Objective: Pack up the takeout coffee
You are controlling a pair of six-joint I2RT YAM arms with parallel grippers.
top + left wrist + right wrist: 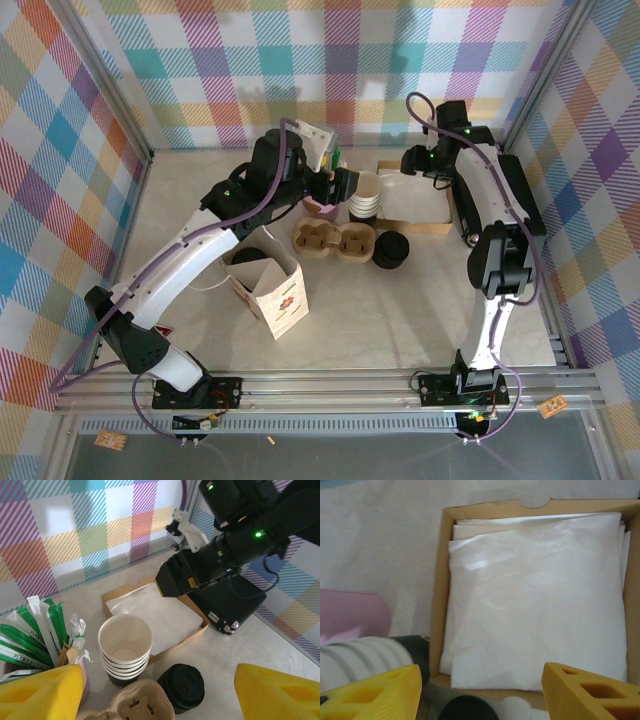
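Takeout coffee [256, 257] stands lid-up inside the paper bag [282, 300] at seven o'clock, seemingly packed. Left gripper [160, 682] hangs spread and empty by the cup stack [125, 645]; right gripper [480, 692], released, hovers over the napkin box [440, 580] at one o'clock, likely for a napkin

Takeout coffee [259, 257], blk round lid up, upright inside open paper bag [283, 300], cup body hidden

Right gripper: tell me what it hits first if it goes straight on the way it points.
The right gripper would most likely meet the white napkins in the cardboard tray, straight ahead of it; depth is unclear.
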